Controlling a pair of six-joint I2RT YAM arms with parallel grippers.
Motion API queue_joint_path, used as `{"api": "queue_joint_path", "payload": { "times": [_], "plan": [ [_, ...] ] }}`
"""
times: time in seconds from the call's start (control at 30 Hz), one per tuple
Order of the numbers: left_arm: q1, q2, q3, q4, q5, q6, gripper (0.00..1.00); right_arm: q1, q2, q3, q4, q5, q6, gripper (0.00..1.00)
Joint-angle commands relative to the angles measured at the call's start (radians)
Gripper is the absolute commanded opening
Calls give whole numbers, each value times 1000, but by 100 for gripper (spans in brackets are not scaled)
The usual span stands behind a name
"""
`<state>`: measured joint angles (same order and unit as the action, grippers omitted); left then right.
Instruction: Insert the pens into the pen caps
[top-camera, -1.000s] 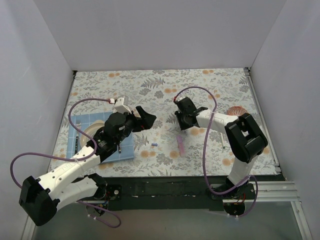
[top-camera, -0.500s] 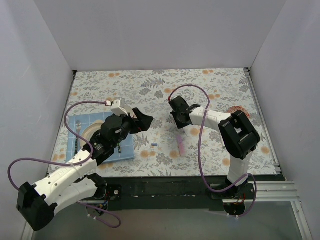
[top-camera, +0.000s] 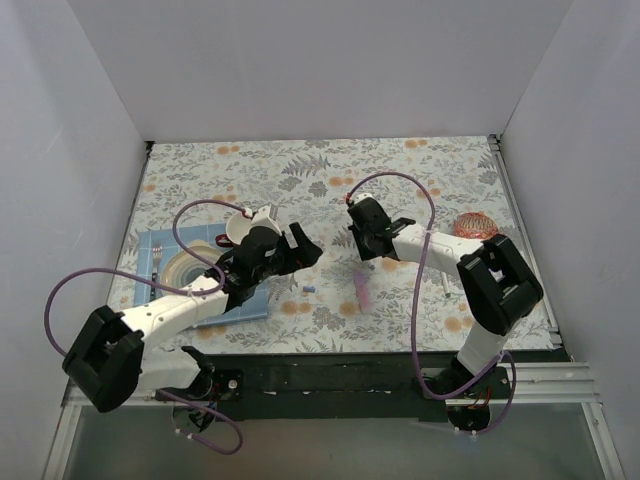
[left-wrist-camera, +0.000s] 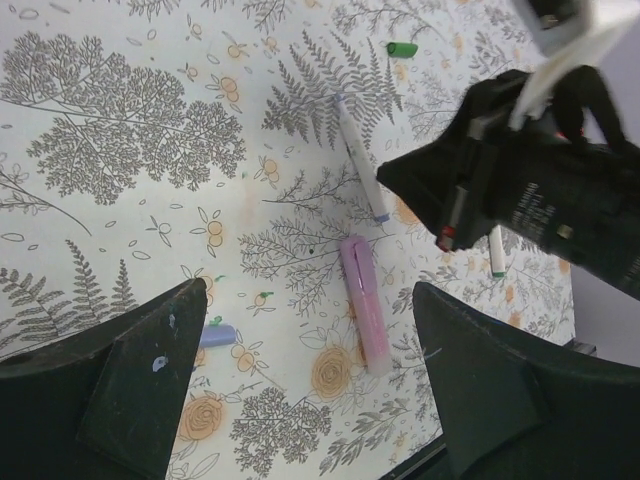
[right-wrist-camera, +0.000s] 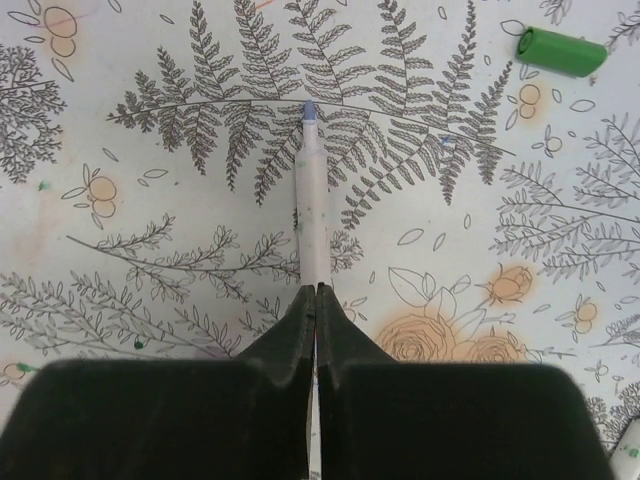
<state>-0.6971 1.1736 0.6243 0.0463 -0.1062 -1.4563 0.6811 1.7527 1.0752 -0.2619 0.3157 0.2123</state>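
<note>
A slim white pen (right-wrist-camera: 313, 215) with a blue tip lies on the floral cloth. My right gripper (right-wrist-camera: 316, 290) is shut over its near end, and the barrel runs under the closed fingertips; I cannot tell if they touch it. This pen also shows in the left wrist view (left-wrist-camera: 357, 155). My left gripper (left-wrist-camera: 305, 400) is wide open and empty above the cloth. A thick pink pen (left-wrist-camera: 365, 318) and a lilac cap (left-wrist-camera: 216, 335) lie below it. A green cap (right-wrist-camera: 561, 52) lies apart. From above, the left gripper (top-camera: 303, 245) and right gripper (top-camera: 366, 240) are farther up the picture than the pink pen (top-camera: 361, 288).
A blue tiled mat (top-camera: 255, 295) at the left holds a plate (top-camera: 185, 268) and a fork (top-camera: 157, 258). A coppery woven basket sits at the right. Another white pen with a green end (left-wrist-camera: 496, 255) lies beyond the right arm.
My left gripper has mainly come down toward the cloth. My right gripper went a little left, then came back right.
</note>
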Motion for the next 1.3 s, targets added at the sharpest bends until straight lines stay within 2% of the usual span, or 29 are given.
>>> {"api": "queue_joint_path", "payload": {
  "times": [0.0,0.2,0.33,0.5,0.8,1.07,1.1,1.13,1.2,1.27],
  "plan": [
    [-4,81,84,79,22,-70,82,1,-96,-64,76,19,22,1],
    [-8,221,163,102,59,-90,81,1,-102,-64,47,2,-5,1],
    [-12,210,143,104,40,-84,81,2,-84,-49,16,-48,-34,27],
    [-12,134,91,96,4,-81,81,1,-12,23,-65,-90,-57,32],
    [-12,46,48,66,-50,-58,82,1,60,49,-123,-73,-54,29],
    [-12,18,26,72,-55,-65,82,1,100,43,-195,-84,-33,20],
    [-12,21,22,78,-52,-67,82,1,100,32,-186,-87,-25,18],
    [-12,24,17,87,-38,-64,82,1,99,22,-175,-95,-24,12],
    [-13,50,8,119,-26,-70,81,1,106,3,-148,-93,-18,4],
    [-13,78,11,133,-12,-85,81,-2,110,-9,-123,-79,-11,1]
  ]
}}
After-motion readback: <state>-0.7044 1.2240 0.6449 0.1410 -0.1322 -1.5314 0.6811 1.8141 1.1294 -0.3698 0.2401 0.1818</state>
